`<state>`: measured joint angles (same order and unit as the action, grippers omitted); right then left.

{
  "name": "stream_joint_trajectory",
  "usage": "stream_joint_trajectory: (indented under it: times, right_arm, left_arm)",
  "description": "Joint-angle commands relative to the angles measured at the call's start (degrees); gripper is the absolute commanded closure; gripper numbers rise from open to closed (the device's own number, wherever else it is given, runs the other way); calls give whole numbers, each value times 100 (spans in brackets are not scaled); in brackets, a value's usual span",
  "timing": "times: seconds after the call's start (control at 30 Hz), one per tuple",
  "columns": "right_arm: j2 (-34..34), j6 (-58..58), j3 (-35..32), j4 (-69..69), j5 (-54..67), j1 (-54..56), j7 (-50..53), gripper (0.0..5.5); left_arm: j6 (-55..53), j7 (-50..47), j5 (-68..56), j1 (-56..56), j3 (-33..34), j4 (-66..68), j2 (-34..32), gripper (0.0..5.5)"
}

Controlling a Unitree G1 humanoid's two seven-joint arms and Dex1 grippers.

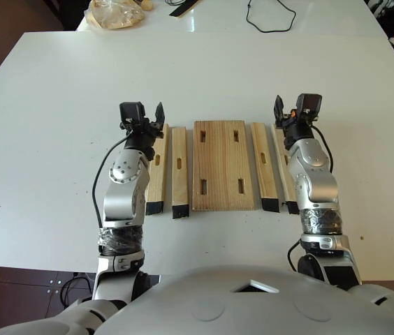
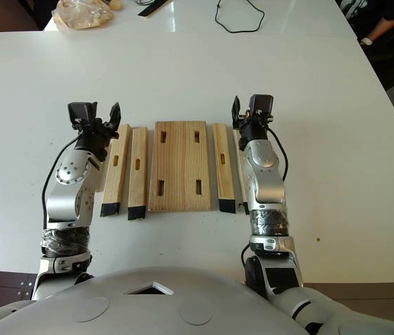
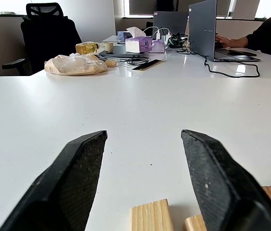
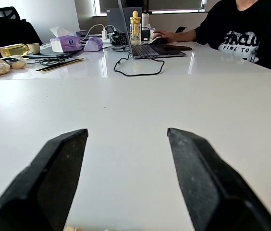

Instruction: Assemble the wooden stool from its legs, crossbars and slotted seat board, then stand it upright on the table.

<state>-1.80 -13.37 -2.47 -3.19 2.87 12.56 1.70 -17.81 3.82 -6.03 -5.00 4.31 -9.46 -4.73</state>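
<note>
The slotted seat board [image 1: 219,165] lies flat in the middle of the white table [image 1: 50,105]. Two slotted wooden pieces [image 1: 179,171] with dark ends lie side by side to its left. Two more [image 1: 263,166] lie to its right, the outer one partly under my right arm. My left gripper [image 1: 145,112] is open over the far end of the outermost left piece [image 1: 158,167], whose end grain [image 3: 150,217] shows below its black fingers [image 3: 78,178]. My right gripper [image 1: 293,106] is open above the far ends of the right pieces, nothing between its fingers [image 4: 198,178].
At the table's far left edge sits a crumpled plastic bag [image 1: 117,12]. A black cable [image 1: 270,17] loops at the far middle. Beyond, a second desk carries a laptop [image 3: 203,29], bottles and tissue boxes. Bare tabletop stretches ahead of both grippers and to either side.
</note>
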Motion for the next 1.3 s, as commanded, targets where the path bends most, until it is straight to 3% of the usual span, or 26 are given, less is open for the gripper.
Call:
stream_joint_trajectory:
  times: [0.03, 1.3]
  right_arm:
    - [40, 60, 45, 126, -40, -56, -11, 243]
    - [-17, -84, 96, 335, -108, -336, -182, 243]
  left_arm:
    - [74, 10, -48, 108, -49, -107, 86, 263]
    - [-137, -15, 40, 320, -218, -352, 72, 263]
